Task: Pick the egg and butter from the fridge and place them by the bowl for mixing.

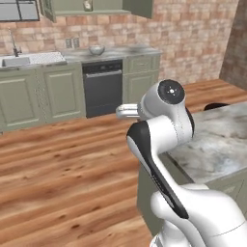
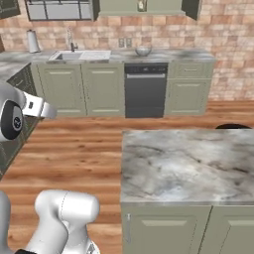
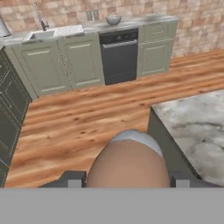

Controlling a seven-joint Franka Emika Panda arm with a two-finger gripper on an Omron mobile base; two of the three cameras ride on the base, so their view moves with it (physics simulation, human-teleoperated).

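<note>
A brownish-tan egg [image 3: 127,164] sits close up at the bottom of the hand view, and my gripper [image 3: 127,180] is shut on it, a dark finger tip [image 3: 72,179] on each side. The gripper hangs in the air over the wooden floor, beside the island's corner, and faces the far counter. On that counter, above the dishwasher, stands the pale grey bowl [image 1: 96,49] [image 2: 143,50] [image 3: 113,19], several steps from the gripper. The butter and the fridge are out of view.
A marble-topped island [image 1: 219,140] [image 2: 183,163] [image 3: 197,118] stands to the right of the arm. Green cabinets, a black dishwasher [image 2: 145,89] and a sink [image 2: 82,55] line the brick back wall. Dark cabinet fronts [image 3: 8,113] stand on the left. Open wooden floor [image 1: 62,159] lies between.
</note>
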